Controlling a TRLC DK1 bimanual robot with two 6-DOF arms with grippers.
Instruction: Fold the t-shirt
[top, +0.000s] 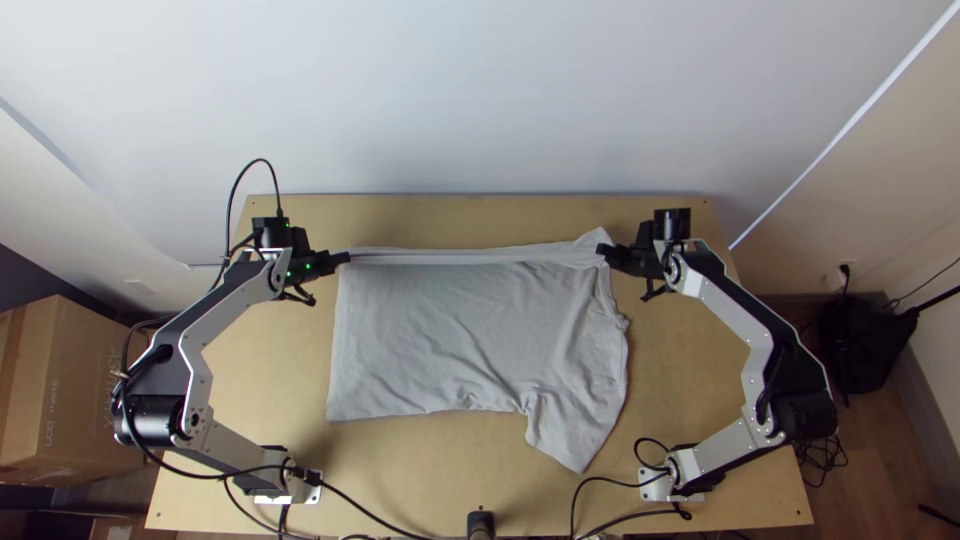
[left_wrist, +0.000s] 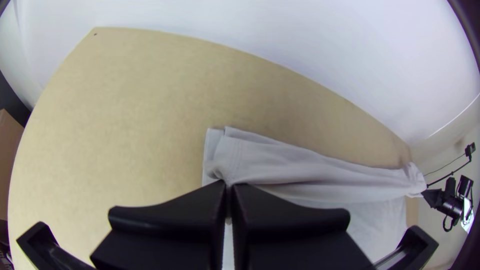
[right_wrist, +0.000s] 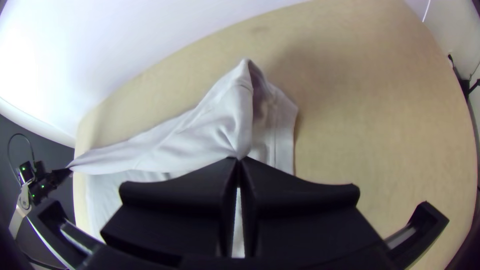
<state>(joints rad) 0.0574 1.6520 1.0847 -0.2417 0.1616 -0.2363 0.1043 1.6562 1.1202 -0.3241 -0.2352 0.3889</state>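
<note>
Got a grey t-shirt (top: 450, 340) on the light wooden table (top: 400, 470), between the two arms. Mostly spread over the tabletop, lightly wrinkled, and drawn into a narrow straight band along the side nearest the wall (top: 480, 100). Pinching one end of that band in the left gripper (top: 347, 257), at the far left corner in the top view. Pinching the other end in the right gripper (top: 602, 249), near the far right corner. Can see both fingers pressed together on cloth in each wrist view. In the left wrist view, can make out layered cloth edges just beyond the fingertips. In the right wrist view, can see cloth rising to a loose peak beyond the fingertips, over another layer beside it. Can't tell how many layers in either grip. At the near right in the top view, can see a pointed flap towards the table's near edge; can't tell if sleeve. Off the table, can see a cardboard box (top: 75, 385) at left and a black bag (top: 862, 345) at right.
</note>
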